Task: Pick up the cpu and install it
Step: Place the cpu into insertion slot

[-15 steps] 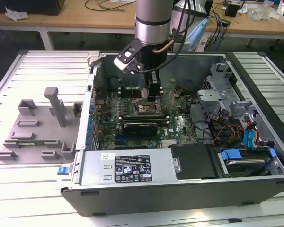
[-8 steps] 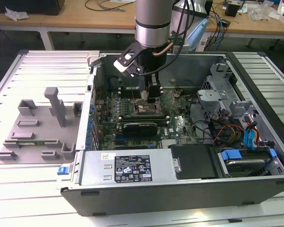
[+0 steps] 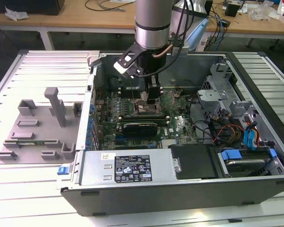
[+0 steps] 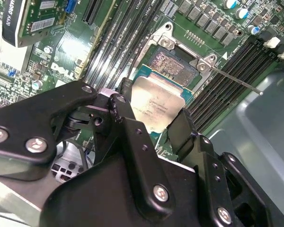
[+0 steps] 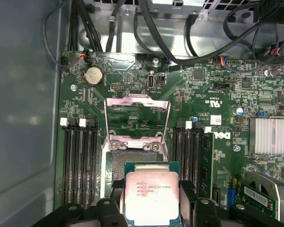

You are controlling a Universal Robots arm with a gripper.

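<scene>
The cpu [image 5: 151, 195] is a flat square chip with a silvery top plate. My gripper [image 5: 151, 191] is shut on it, a black finger [image 5: 114, 189] on each of two opposite edges. In the second wrist view the cpu [image 4: 157, 106] hangs tilted between the fingers [image 4: 125, 92] of the gripper [image 4: 154, 111], partly over the open socket [image 4: 173, 64]. The socket's load plate [image 5: 137, 118] stands lifted, and its pin field [image 5: 114, 163] lies bare beside the chip. In the exterior view the gripper [image 3: 151, 98] reaches down into the computer case [image 3: 236, 189], low over the motherboard's middle.
Memory slots [image 5: 78, 161] flank the socket on both sides. A graphics card [image 3: 139, 126] lies just in front of the gripper. Cables [image 3: 217, 130] and drive bays [image 3: 248, 156] crowd the exterior view's right. A grey fixture tray [image 3: 38, 127] sits outside the case at the left.
</scene>
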